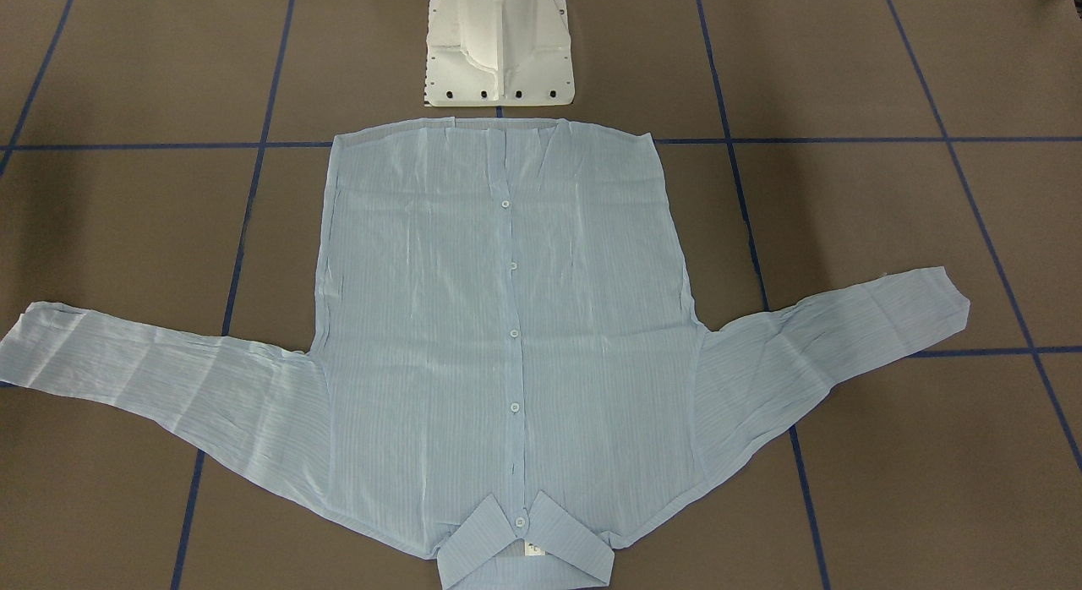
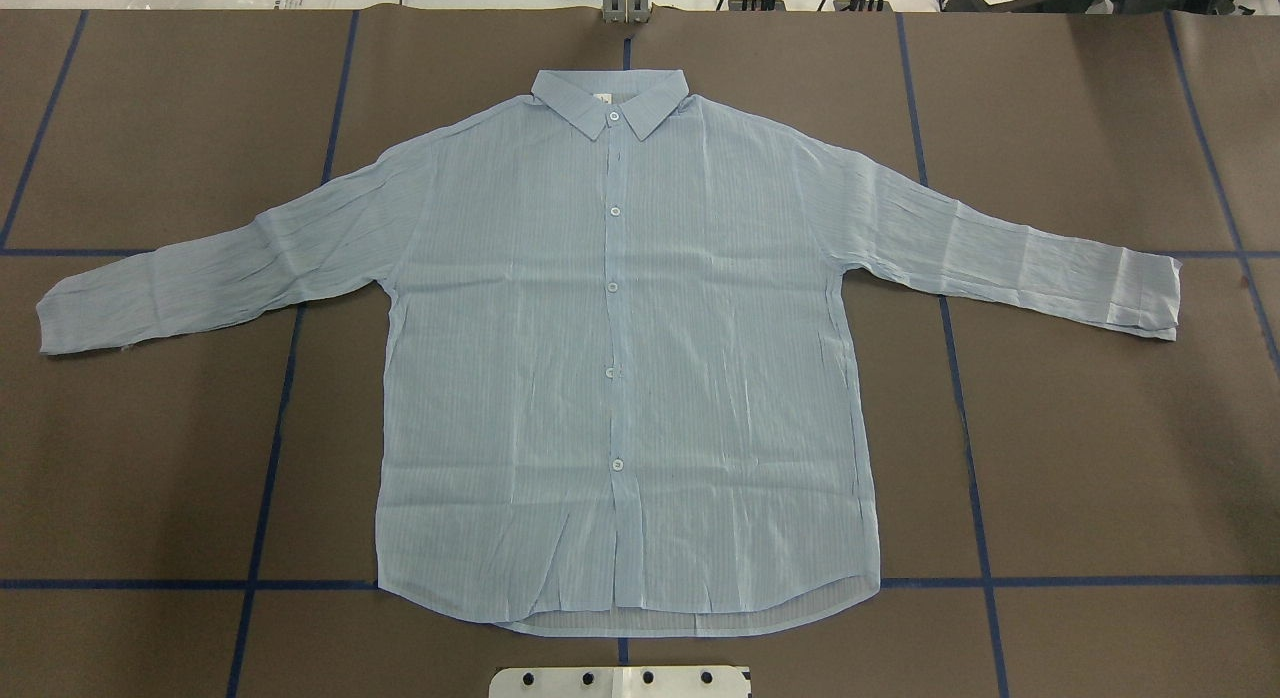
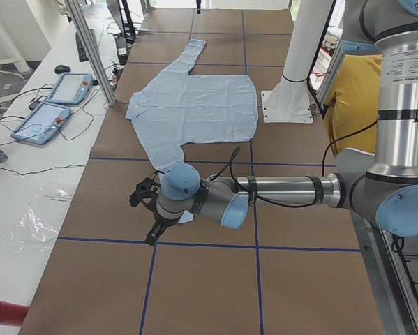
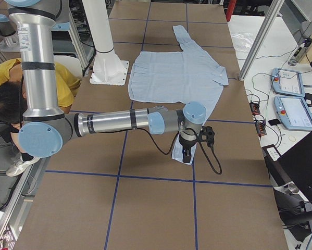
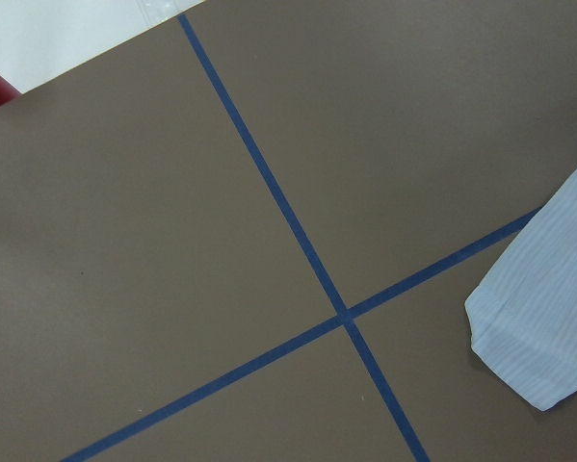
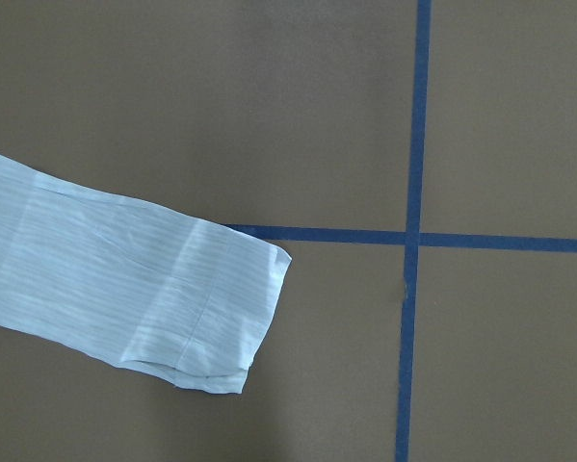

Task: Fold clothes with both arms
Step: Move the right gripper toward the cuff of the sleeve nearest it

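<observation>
Step in hand, as judged: pre-grasp, nothing folded yet. The shirt (image 2: 620,358) is laid flat on the table (image 2: 1100,458), buttoned and front up. In the overhead view the collar (image 2: 610,103) is at 12 o'clock, the hem (image 2: 640,618) at 6, and the sleeves are spread toward 9 and 3. No fold or overlap is seen anywhere (creases only).

The left arm (image 3: 278,192) is stretched low over the table, with the left gripper (image 3: 153,230) held above the end of the left sleeve. In its wrist view the left cuff (image 5: 534,322) sits off-centre at 4 o'clock, beside a crossing of the blue tape grid (image 5: 344,318). The right arm (image 4: 114,122) is mirrored, with the right gripper (image 4: 187,155) over the right cuff (image 6: 206,318), seen at 8 o'clock in that wrist view. No contact with the cloth can be made out. The jaws of both are wide open.

Next move, as judged: each cuff is to be centred under its gripper, pinched, then carried inward across the body. The thin fabric is expected to slip and drag, so a low, synchronised lift would be called for.
</observation>
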Robot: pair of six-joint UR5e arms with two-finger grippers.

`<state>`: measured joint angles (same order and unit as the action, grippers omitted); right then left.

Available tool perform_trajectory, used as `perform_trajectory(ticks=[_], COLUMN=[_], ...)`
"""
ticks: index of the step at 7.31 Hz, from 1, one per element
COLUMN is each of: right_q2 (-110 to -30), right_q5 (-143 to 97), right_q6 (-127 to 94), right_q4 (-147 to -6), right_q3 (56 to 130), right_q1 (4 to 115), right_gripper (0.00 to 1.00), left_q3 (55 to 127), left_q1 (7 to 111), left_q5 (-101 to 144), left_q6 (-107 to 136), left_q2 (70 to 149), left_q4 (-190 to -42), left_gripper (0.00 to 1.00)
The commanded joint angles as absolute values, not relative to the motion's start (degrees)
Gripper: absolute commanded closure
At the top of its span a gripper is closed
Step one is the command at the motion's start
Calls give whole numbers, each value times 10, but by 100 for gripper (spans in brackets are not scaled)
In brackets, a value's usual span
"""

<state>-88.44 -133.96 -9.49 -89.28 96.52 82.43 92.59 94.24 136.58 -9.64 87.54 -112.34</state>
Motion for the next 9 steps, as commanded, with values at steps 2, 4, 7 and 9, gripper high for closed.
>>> perform_trajectory(ticks=[2, 4, 7, 9], right_q2=[-896, -896, -872, -812], right_q5=[-1341, -1346, -1337, -1336], right_q6=[-95, -96, -106, -137], right_q4=[-885, -885, -799, -708], right_q3=[966, 965, 905, 777], right_q1=[823, 815, 752, 747], right_gripper=[0, 0, 0, 0], left_q3=[943, 939, 934, 933], left_q1=[939, 937, 932, 923], left_q5=[1367, 1368, 1369, 1370], left_q6=[-66, -71, -73, -68], left_q2=[859, 849, 850, 850], left_q4=[-1125, -1149, -1174, -1180], left_gripper=[0, 0, 0, 0])
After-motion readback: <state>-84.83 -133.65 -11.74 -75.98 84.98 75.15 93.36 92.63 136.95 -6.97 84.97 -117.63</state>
